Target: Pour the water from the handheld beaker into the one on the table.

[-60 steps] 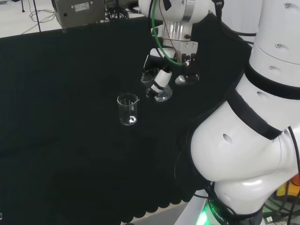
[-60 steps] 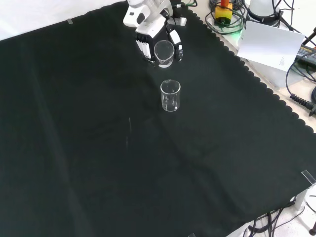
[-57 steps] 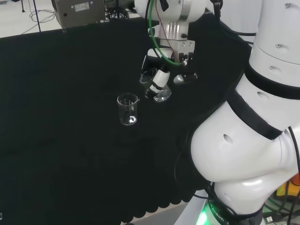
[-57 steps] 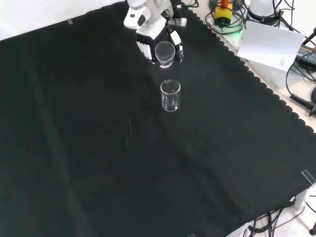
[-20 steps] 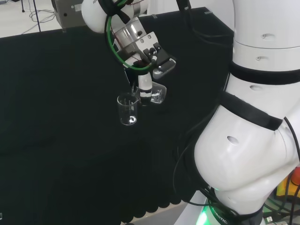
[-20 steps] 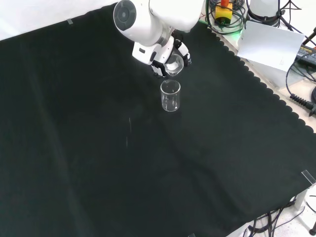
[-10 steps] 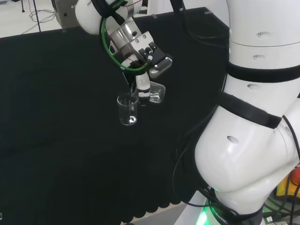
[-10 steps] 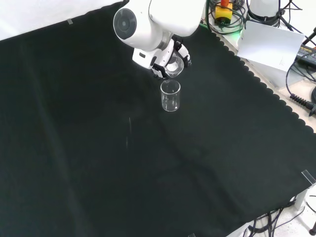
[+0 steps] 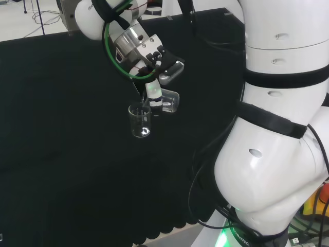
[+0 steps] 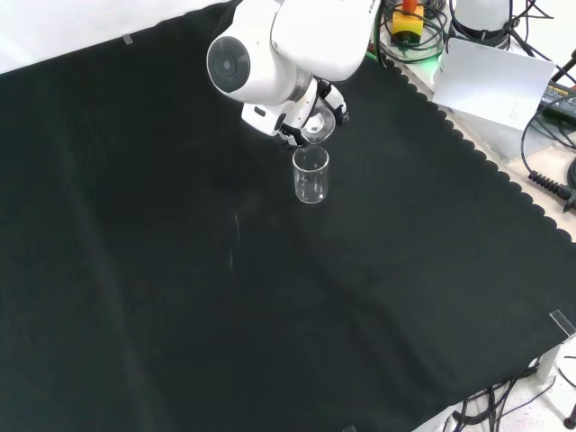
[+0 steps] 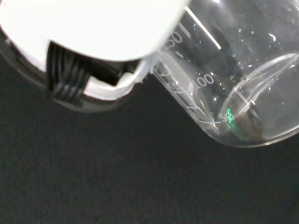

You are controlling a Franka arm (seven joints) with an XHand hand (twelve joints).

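Black and white hand (image 9: 154,98) with fingers curled round a tipped clear glass beaker (image 9: 168,101), its mouth just above the upright clear glass beaker (image 9: 140,121) on the black cloth (image 10: 180,270)

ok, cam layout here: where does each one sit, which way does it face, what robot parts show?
Head view: behind and above the base, looking over the arm's white links at the cloth; the hand tips the held beaker.
Front view: opposite the arm, looking down; a white link stands above the hand.
Wrist view: at the wrist, past the palm, on the held beaker.
Head and front views both show the table beaker.
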